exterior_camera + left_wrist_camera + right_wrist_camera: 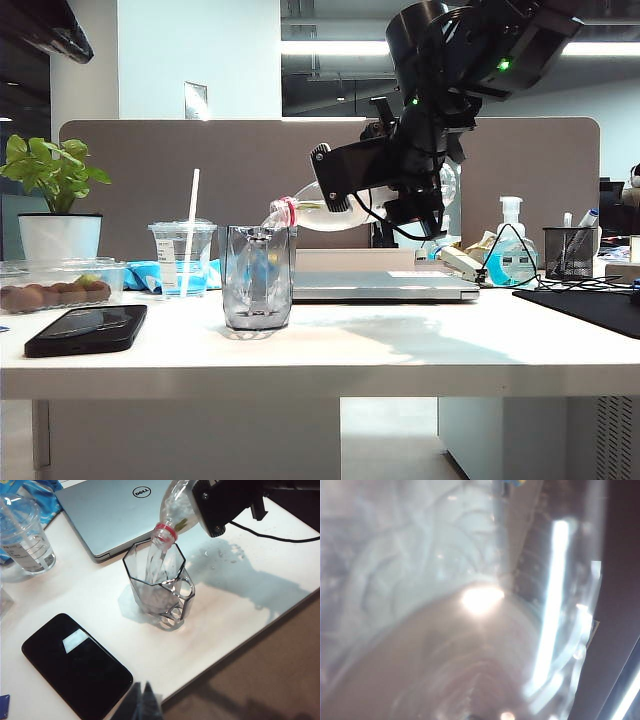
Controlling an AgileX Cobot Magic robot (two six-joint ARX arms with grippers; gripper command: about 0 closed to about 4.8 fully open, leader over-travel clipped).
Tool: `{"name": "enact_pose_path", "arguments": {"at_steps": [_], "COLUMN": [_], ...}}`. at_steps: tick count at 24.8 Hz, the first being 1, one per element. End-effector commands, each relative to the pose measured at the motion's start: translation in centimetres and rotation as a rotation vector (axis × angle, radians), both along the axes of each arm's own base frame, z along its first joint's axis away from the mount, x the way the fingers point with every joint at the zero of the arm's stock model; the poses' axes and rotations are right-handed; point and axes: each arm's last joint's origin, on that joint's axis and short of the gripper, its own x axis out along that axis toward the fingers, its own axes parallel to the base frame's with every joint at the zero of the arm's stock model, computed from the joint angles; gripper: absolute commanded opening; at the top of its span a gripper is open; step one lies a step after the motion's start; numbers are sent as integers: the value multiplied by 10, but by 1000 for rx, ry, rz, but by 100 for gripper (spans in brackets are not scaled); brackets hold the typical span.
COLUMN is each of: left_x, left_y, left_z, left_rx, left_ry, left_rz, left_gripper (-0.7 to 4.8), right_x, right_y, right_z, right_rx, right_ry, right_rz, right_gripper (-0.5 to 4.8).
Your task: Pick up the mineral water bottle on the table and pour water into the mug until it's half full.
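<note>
The right arm reaches in above the table's middle, its wrist rolled sideways, and the right gripper (335, 190) is clamped on the mineral water bottle (310, 212). The left gripper (145, 705) hangs above the front edge (jaws shut).

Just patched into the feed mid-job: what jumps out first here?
The right claw holds the mineral water bottle tipped over the mug mid-table, water streaming in. A silver laptop lies close behind the mug, a black phone near the front edge. The left claw hangs back.
</note>
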Motion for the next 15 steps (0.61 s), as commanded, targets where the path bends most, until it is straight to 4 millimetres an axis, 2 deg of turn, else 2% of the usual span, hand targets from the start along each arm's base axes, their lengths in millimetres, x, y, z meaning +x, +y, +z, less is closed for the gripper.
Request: {"name": "enact_pose_path", "arguments": {"at_steps": [1,9,15], "left_x": [0,-1,-1], "left_y": [0,1,0], "left_z": [1,-1,-1], "left_rx": [-1,10,8], "left_ry": [-8,13,10], "left_rz": [-4,-4,-4], "left_gripper": [-5,-5,-5], "right_x": [0,0,-4], "right_y": [1,2,11], "right_z": [9,10,11], "right_rx": [-20,-58,-50], "right_ry": [-47,-55,-71], "right_rz": [-3,5,25], "right_gripper": [257,262,262]}}
